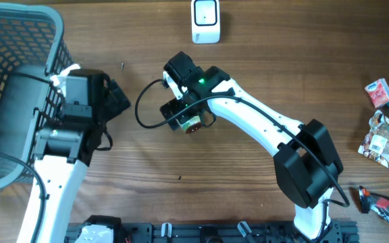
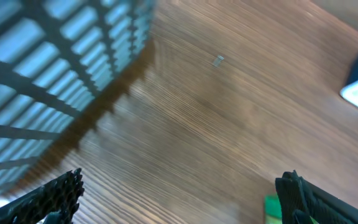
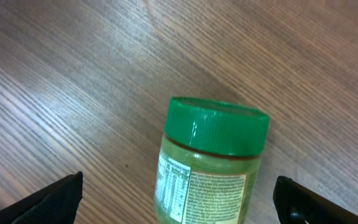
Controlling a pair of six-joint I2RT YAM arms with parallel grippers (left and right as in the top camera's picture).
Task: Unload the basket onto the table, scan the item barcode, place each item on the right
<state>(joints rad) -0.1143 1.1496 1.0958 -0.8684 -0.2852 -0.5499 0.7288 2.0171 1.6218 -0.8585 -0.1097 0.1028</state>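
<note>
Under my right gripper [image 3: 178,194], wide open: clear jar with green ribbed lid [image 3: 209,163] on wood-grain desk [image 3: 73,74], untouched, lid pointing away from wrist. Left gripper [image 2: 179,190] also wide, farther off.

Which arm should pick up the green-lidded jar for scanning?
Right. The right gripper hangs open above the green-lidded, paper-labelled jar, which shows between its fingers in the wrist view. The left gripper, also open, sits beside the blue plastic mesh basket, away from the jar.
</note>
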